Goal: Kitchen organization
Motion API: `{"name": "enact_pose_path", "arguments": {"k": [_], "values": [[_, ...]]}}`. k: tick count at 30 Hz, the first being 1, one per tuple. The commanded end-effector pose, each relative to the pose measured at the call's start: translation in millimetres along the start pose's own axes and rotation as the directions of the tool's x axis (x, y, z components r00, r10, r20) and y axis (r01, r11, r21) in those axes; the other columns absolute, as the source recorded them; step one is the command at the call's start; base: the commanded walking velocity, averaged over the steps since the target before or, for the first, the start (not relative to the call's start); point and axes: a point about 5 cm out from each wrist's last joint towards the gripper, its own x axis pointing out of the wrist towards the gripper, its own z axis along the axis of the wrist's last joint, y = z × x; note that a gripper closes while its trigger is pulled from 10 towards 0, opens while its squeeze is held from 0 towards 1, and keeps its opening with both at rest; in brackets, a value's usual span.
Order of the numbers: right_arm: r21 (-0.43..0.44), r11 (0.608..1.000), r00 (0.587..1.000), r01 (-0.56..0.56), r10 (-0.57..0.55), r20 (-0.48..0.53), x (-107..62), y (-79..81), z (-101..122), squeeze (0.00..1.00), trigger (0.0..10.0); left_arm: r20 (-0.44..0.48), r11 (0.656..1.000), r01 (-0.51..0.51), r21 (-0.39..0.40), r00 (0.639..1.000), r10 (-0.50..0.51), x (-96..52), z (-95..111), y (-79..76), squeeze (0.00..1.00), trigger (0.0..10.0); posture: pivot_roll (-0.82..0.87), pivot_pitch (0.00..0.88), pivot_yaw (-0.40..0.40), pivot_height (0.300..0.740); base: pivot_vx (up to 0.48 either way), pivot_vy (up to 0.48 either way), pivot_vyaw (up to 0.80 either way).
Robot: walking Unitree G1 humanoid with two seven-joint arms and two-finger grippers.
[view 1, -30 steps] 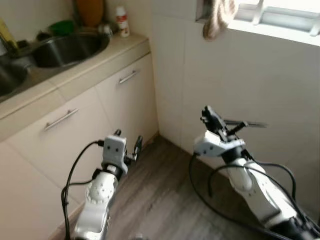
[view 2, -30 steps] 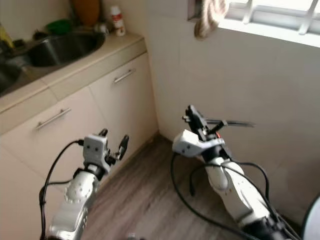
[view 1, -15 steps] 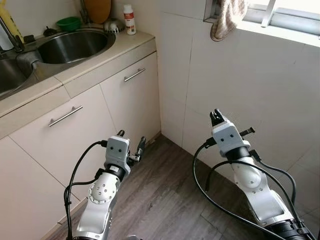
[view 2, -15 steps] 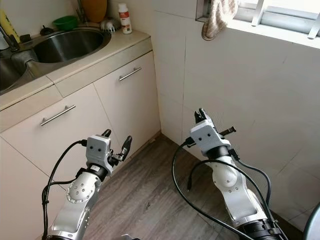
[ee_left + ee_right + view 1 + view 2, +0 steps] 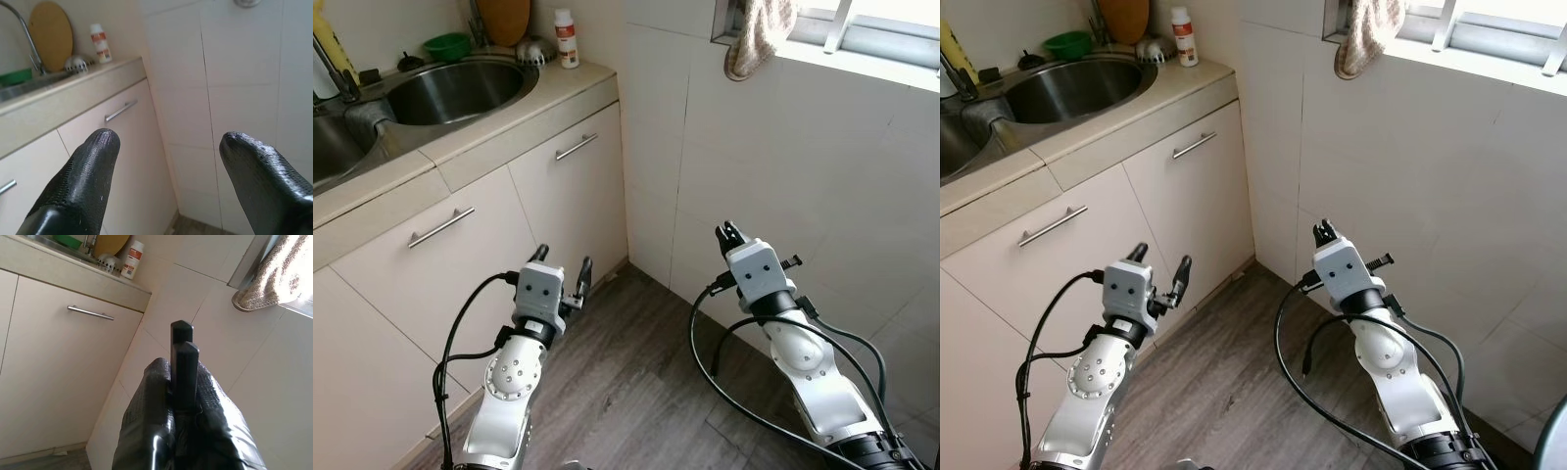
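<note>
left eye view: left tool (image 5: 560, 266) apart and empty, right tool (image 5: 728, 232) pressed together on a thin black object, near the cabinet (image 5: 570, 196); swinging toward the far-left surface (image 5: 499, 113) risks striking the cabinet.

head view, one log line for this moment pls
scene: kitchen corner, sink on counter | left gripper: open, empty, before cabinet door | right gripper: shut on a thin black object, near tiled wall

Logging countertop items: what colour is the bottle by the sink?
White bottle with a white cap and an orange-red label, clearest in the left eye view.
</note>
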Motion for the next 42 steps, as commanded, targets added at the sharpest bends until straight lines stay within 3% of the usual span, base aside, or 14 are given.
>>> {"name": "enact_pose_path", "arguments": {"k": [1,9,12,19,32,42], "values": [[-0.037,0.999,1.000,-0.012,0.012,0.018,0.2,-0.9,2.9,0.00,10.0,0.030,1.000,-0.015,0.017,0.999,0.014,0.6,7.4,4.1,0.00,10.0,-0.15,0.004,0.048,0.740,0.000,0.000,0.00],[-0.029,1.000,0.998,0.003,-0.001,0.070,10.7,-17.4,21.6,0.00,10.0,0.076,1.000,-0.016,0.010,0.997,0.015,7.2,18.7,3.1,0.00,10.0,-0.16,0.000,0.049,0.740,0.000,0.000,0.00],[0.053,0.998,0.992,0.026,-0.033,0.122,24.7,-28.7,45.4,0.00,10.0,0.115,1.000,-0.016,0.004,0.993,0.016,11.9,31.9,4.5,0.00,10.0,-0.16,0.000,0.039,0.740,0.000,0.000,0.00],[0.219,0.972,0.986,0.087,-0.115,0.118,31.6,-14.2,57.3,0.00,10.0,0.147,0.999,-0.036,-0.003,0.988,0.036,16.5,43.7,7.1,0.00,10.0,-0.14,0.000,0.034,0.740,0.000,0.000,0.00],[0.236,0.966,0.990,0.102,-0.123,0.075,33.7,-12.6,53.7,0.00,10.0,0.095,1.000,-0.018,0.006,0.995,0.018,12.4,39.5,2.4,0.00,10.0,-0.12,0.000,0.028,0.740,0.000,0.000,0.00],[0.187,0.976,0.991,0.108,-0.120,0.055,31.0,-11.6,46.3,0.00,10.0,0.086,1.000,-0.008,0.010,0.996,0.007,12.6,41.2,4.0,0.00,10.0,-0.12,0.000,0.043,0.740,0.000,0.000,0.00]]}}
